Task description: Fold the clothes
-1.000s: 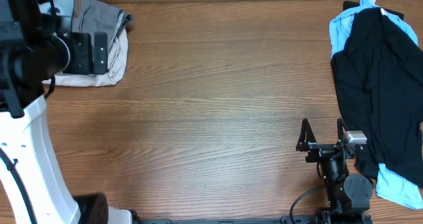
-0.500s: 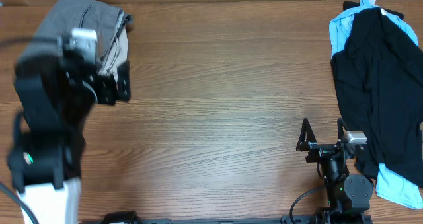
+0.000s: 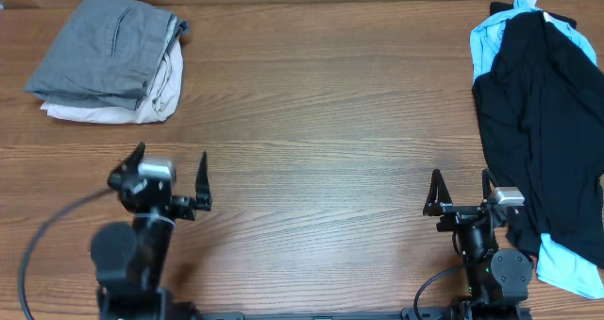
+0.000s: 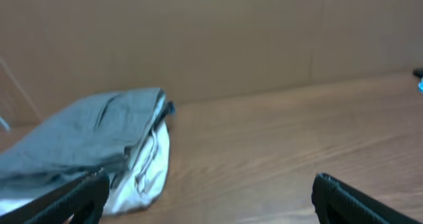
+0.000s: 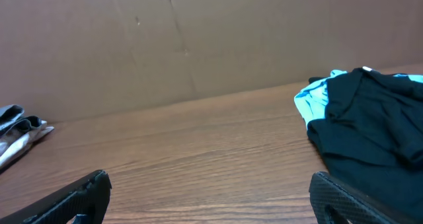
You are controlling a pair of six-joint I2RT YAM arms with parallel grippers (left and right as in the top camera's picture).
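Note:
Folded grey shorts (image 3: 104,46) lie on a folded beige garment (image 3: 160,89) at the table's far left; they also show in the left wrist view (image 4: 86,135). A black garment (image 3: 547,122) lies unfolded over a light-blue one (image 3: 491,42) at the far right, also in the right wrist view (image 5: 377,118). My left gripper (image 3: 170,183) is open and empty near the front left, well short of the stack. My right gripper (image 3: 460,193) is open and empty at the front right, beside the black garment.
The wooden table (image 3: 321,122) spans the view. A brown cardboard wall (image 5: 198,39) runs along its far edge. The black garment's hem lies close to my right arm's base (image 3: 500,268).
My left arm has drawn back from the folded stack at the far left to the front of the table, leaving the grey shorts fully uncovered. The right arm has not moved.

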